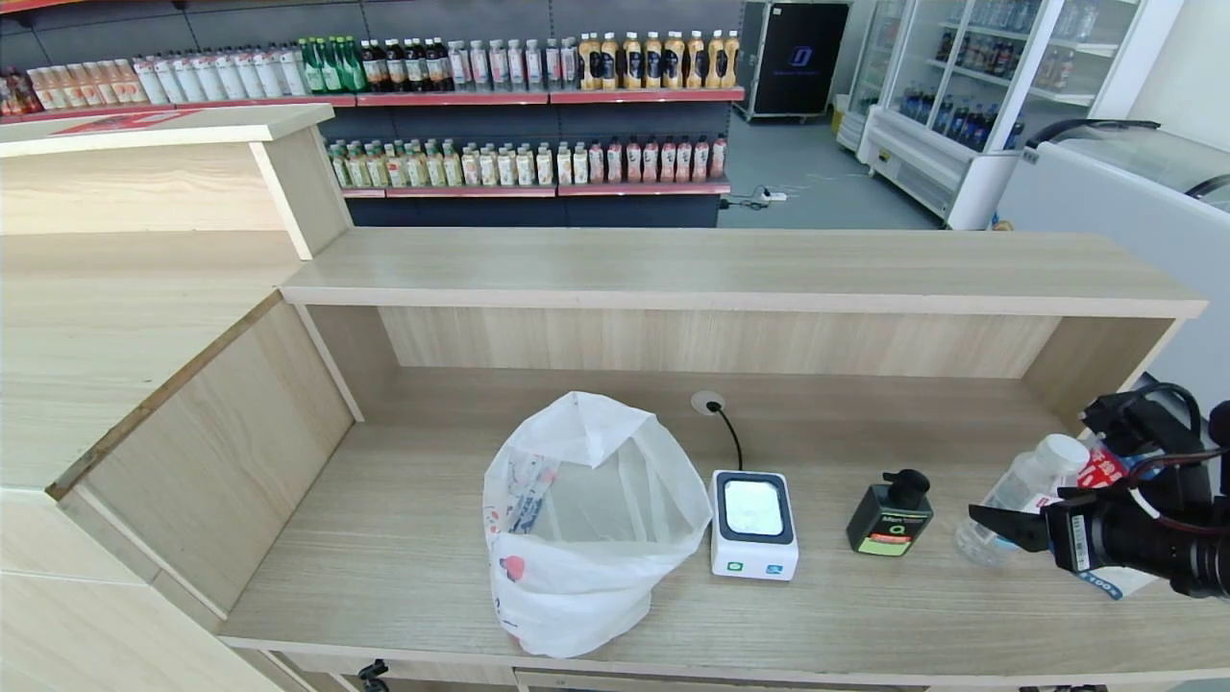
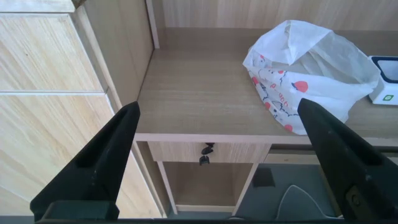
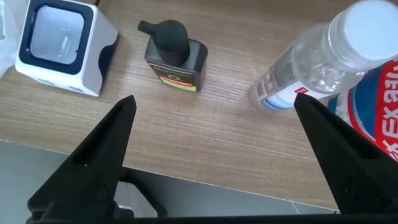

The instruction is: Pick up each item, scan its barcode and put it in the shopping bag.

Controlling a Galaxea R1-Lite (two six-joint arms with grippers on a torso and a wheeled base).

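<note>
Drink bottles fill two shelf rows (image 1: 538,115) behind a wooden bench (image 1: 384,548). The right gripper (image 3: 214,104) hangs low over the bench's right end, its jaws spread wide with nothing between them. The left gripper (image 2: 219,107) is held off the bench's near-left edge, its jaws also spread wide.

On the bench stand:
- one white shopping bag (image 1: 586,548), mouth open - what it holds I cannot tell
- one barcode scanner (image 1: 754,553) just to the bag's right
- one dark pump bottle (image 1: 886,527)
- one clear water bottle (image 1: 1019,490), just beyond the right gripper
- one red-labelled pack (image 1: 1103,469), partly hidden
</note>
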